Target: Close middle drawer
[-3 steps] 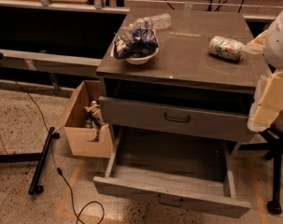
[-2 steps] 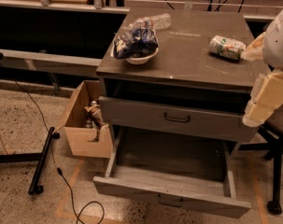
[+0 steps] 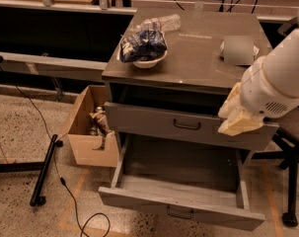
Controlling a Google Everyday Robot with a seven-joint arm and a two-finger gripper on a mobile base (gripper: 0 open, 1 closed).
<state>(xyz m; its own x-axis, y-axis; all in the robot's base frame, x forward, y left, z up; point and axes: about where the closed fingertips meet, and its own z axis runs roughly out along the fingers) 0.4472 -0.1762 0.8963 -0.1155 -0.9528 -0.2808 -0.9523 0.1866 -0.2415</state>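
The middle drawer [image 3: 139,200] is pulled far out at the bottom of the grey cabinet; its pale floor shows and a small dark bow handle [image 3: 180,213] sits on its front. Above it is a similar grey drawer front [image 3: 149,121] with its own handle, partly pulled out. My gripper [image 3: 234,115], pale and on a white arm [image 3: 280,78], hangs in front of the upper drawer front's right end, above the open drawer's right side and touching neither handle.
On the cabinet top [image 3: 193,63] stand a white bowl with a dark snack bag [image 3: 144,46], a plastic bottle [image 3: 164,22] and a grey can [image 3: 238,49]. An open cardboard box [image 3: 90,132] stands left of the cabinet. A black stand [image 3: 43,172], a cable and chair legs [image 3: 289,181] are on the floor.
My arm and gripper have moved left, from the cabinet's right edge to in front of the upper drawer front's right end. The drawers have not moved.
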